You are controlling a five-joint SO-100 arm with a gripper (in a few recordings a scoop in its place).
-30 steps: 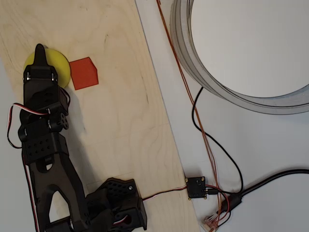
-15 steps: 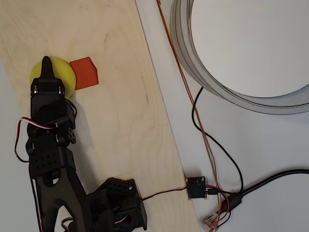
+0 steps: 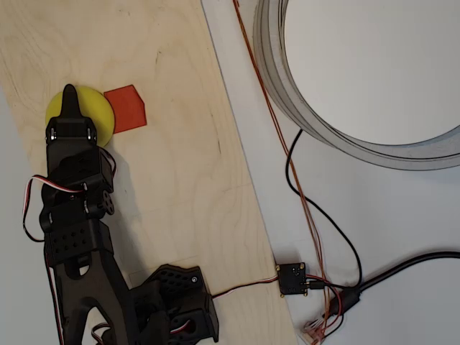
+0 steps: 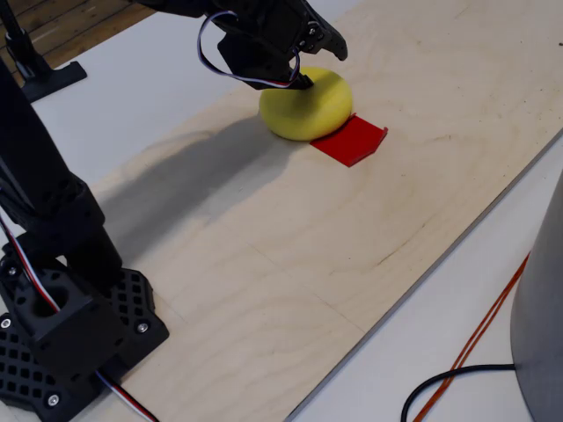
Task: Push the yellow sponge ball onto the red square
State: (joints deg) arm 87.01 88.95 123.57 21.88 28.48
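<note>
The yellow sponge ball lies on the plywood board, its right side overlapping the left edge of the red square. My black gripper rests over the ball's left half, its fingers partly open, and hides that part of the ball. From the side, in the fixed view, the gripper presses against the top and back of the ball. The red square pokes out from under the ball's near right side.
The plywood board runs diagonally, and its right edge drops to a white tabletop. A large grey ring fills the upper right. Orange and black cables lead to a small black circuit box. The arm's base stands at the bottom left.
The gripper and the ball have shifted a little to the right, and the ball now covers the red square's left edge. Over the last half second almost nothing moved.
</note>
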